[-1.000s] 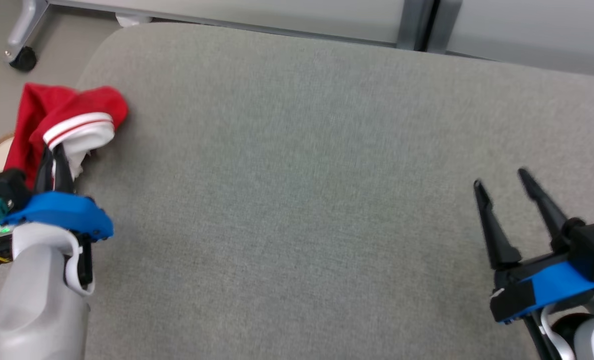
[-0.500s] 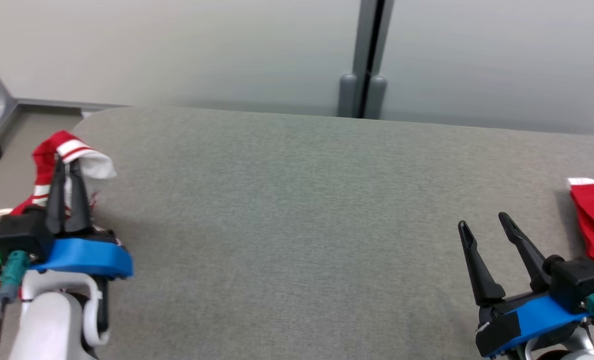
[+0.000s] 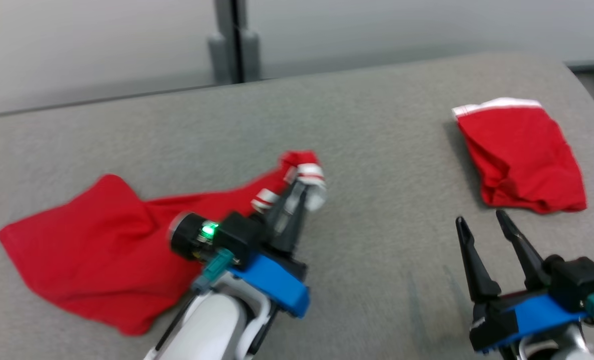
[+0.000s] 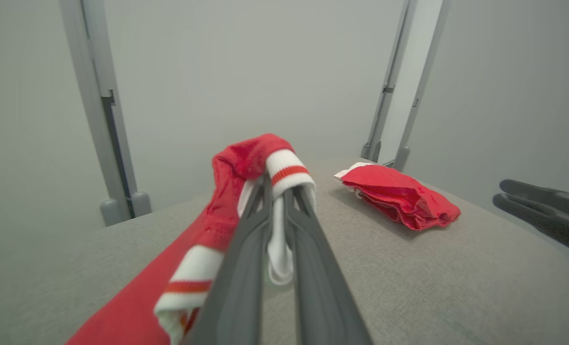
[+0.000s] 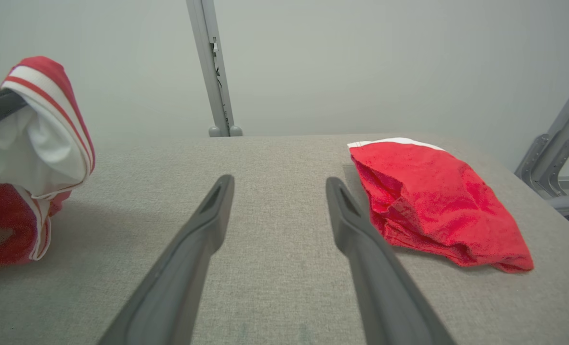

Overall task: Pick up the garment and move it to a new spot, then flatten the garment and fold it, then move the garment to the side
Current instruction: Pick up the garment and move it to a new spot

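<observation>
**Left gripper** [image 3: 299,197]: clamped on the garment. The two dark fingers lie almost together with the striped band pinched between them, which is plainest in the left wrist view. The gripper sits a little left of the table's middle, its fingers pointing away from the robot and leaning towards its right.

**Garment** [image 3: 101,240]: red cloth with a white band carrying red stripes. The gripped band end is raised off the table, and white lining hangs loose beneath it. The rest of the cloth trails back towards the robot's left and lies spread and rumpled on the left half of the surface.

**Right gripper** [image 3: 479,217]: jaws wide apart with nothing between them. It is at the lower right of the head view, over bare table. Its fingers point past the left side of the folded red garment and stop just short of its near edge.

**Folded red garment** [image 3: 522,155]: a compact, creased bundle with a white band along its far edge. It rests on the right part of the table, well apart from the held garment.

**Table** [image 3: 377,125]: grey woven covering, with a rounded corner at the far right.

**Post** [image 3: 231,45]: grey upright behind the table's far edge, set against pale wall panels.
</observation>
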{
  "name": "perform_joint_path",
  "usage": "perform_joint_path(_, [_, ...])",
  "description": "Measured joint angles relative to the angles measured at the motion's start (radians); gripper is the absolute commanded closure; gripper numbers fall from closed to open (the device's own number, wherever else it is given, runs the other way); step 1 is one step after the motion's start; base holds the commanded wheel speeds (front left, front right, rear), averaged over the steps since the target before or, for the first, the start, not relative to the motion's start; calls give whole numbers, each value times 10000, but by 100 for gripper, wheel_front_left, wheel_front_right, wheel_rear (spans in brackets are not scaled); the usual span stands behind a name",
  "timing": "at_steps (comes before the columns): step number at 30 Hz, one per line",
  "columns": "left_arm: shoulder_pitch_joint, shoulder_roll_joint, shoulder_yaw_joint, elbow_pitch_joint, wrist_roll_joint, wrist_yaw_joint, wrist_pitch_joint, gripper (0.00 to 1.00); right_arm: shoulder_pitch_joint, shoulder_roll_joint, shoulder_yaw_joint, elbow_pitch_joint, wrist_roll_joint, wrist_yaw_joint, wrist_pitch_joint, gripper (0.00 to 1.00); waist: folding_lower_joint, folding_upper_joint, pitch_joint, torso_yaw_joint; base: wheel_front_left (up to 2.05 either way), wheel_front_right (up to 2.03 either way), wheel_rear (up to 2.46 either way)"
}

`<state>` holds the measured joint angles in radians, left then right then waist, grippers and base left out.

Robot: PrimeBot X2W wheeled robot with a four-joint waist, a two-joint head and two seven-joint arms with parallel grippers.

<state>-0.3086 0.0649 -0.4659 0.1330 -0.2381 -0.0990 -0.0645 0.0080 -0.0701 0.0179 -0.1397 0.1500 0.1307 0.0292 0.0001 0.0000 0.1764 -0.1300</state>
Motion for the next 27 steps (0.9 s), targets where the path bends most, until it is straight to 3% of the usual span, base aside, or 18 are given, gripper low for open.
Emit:
perform_joint_path(6, [-970,-138,-2134,706,-487,-163,-476,100,-274,59,6,280,40,0,-297,0,0,0,790,-1080,0,0,0])
perform_joint_path(11, [-1370,-148,-3402,1588,-1026,-100,-715,100,-419,117,-27,537,151,0,-531,0,0,1,1309,-1472,0,0,0])
perform_joint_path(12, [-1453,-144,-3517,1779,-1057,-6,-861,35,-432,125,-48,581,174,0,-587,0,0,1,1382,-1481,0,0,0])
perform_joint_path(13, [-1555,-146,-3593,1933,-1043,132,-1060,35,-471,128,-79,637,174,0,-627,0,1,2,1431,-1466,0,0,0])
perform_joint_path(14, [-1685,-140,-3695,2063,-1037,203,-1204,0,-500,132,-111,669,174,0,-675,0,1,1,1465,-1436,0,0,0])
perform_joint_path(21, [-2045,-144,-3766,2063,-686,715,-1908,0,-608,155,-213,905,-35,0,-755,0,-1,1,950,-733,0,0,0])
perform_joint_path(27, [-1471,472,-2192,1415,-913,1555,-1971,0,-522,127,-267,851,-174,0,-596,0,-3,1,113,56,0,0,0])
